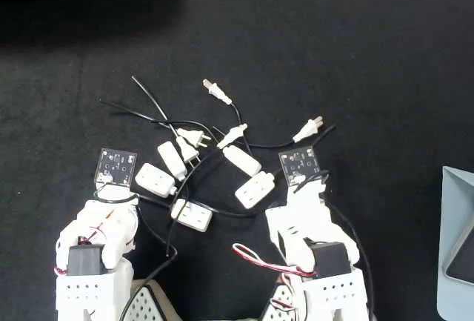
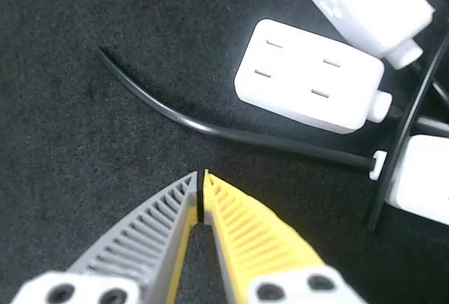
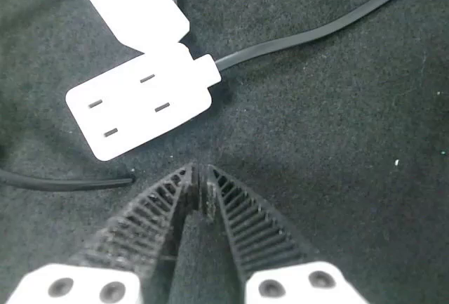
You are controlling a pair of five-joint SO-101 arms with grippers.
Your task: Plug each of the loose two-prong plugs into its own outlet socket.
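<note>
**Five plugs lie loose, both grippers closed over bare cloth**

Take the near socket (image 1: 192,215), the white block lying between the two arms, as the marker. Left of it and a little farther out lies the left socket (image 1: 155,179), and beyond that one, tilted, is the far-left socket (image 1: 172,159). Right of the marker and slightly farther out sits the right socket (image 1: 255,190). The far-right socket (image 1: 241,159) lies just beyond it, touching or nearly so.

All five plugs lie farther out than the marker, prongs bare and none in a socket. The two left plugs are almost straight beyond the marker, just beside the far-left socket. The middle plug (image 1: 232,136) is beyond and a little right, the right plug (image 1: 308,129) is well to the right, and the far plug (image 1: 217,92) is farthest out. Black cords (image 2: 210,130) loop among them over the black cloth (image 1: 370,54).

The left gripper (image 2: 200,177) sits left of the marker, its grey and yellow fingers (image 2: 238,227) pressed together on nothing. Its tips are over cloth just short of a cord, with the left socket beyond.

The right gripper (image 3: 200,173) sits right of the marker, its black fingers (image 3: 245,220) likewise pressed together and empty. Its tips are just short of the right socket.

A grey-blue tray (image 1: 448,224) stands well to the right of the marker
</note>
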